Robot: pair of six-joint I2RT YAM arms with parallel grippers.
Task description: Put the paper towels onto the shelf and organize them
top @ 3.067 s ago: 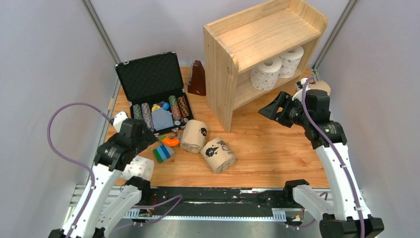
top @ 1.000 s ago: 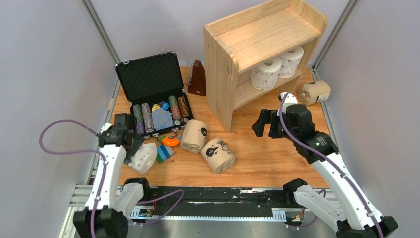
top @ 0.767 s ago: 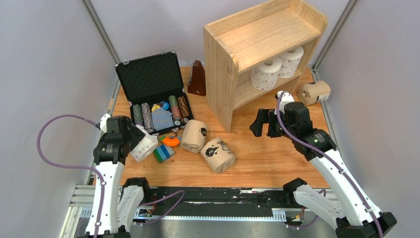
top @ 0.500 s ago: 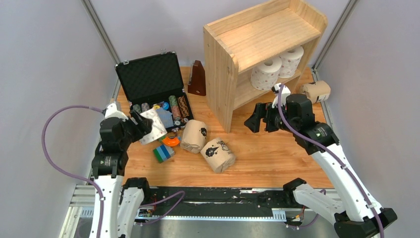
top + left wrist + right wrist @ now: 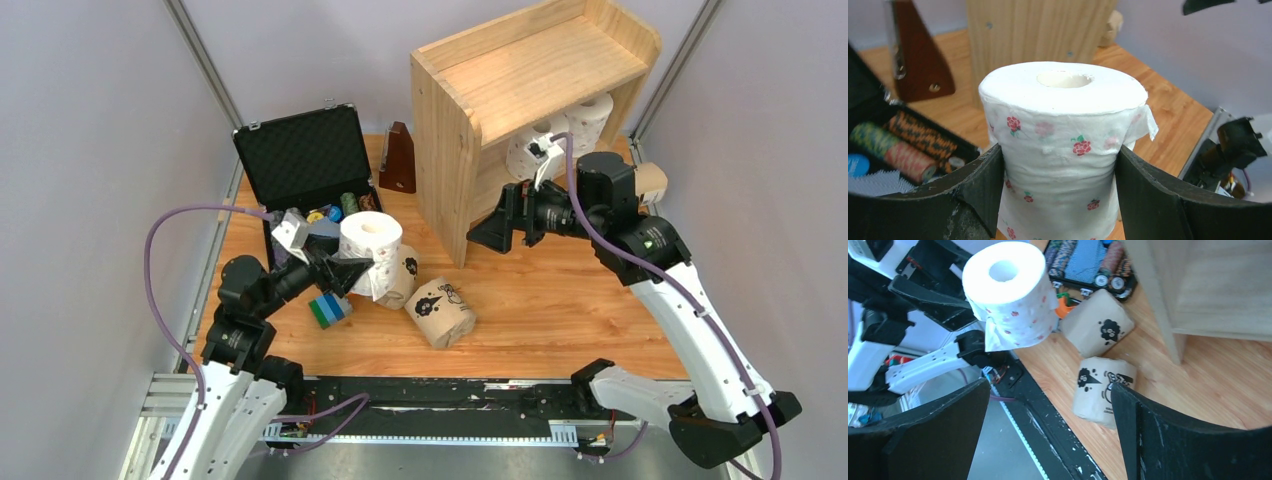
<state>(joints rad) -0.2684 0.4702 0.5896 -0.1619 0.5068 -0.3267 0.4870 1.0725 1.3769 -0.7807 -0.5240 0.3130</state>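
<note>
From above, the left hand [image 5: 358, 268] was clamped on a white roll [image 5: 372, 238], held upright near the case [image 5: 300, 160]. The right hand [image 5: 492, 222] hung open and empty before the shelf [image 5: 530, 75], whose lower tier carried two white rolls [image 5: 588, 112]. Two kraft rolls [image 5: 440, 312] lay on the counter [image 5: 560, 300], and a third kraft roll [image 5: 652, 180] lay beside the shelf.

On the left wrist, both fingers [image 5: 973, 190] pressed the roll's sides.

On the right wrist, the fingers stood wide apart, with the kraft rolls below.
</note>
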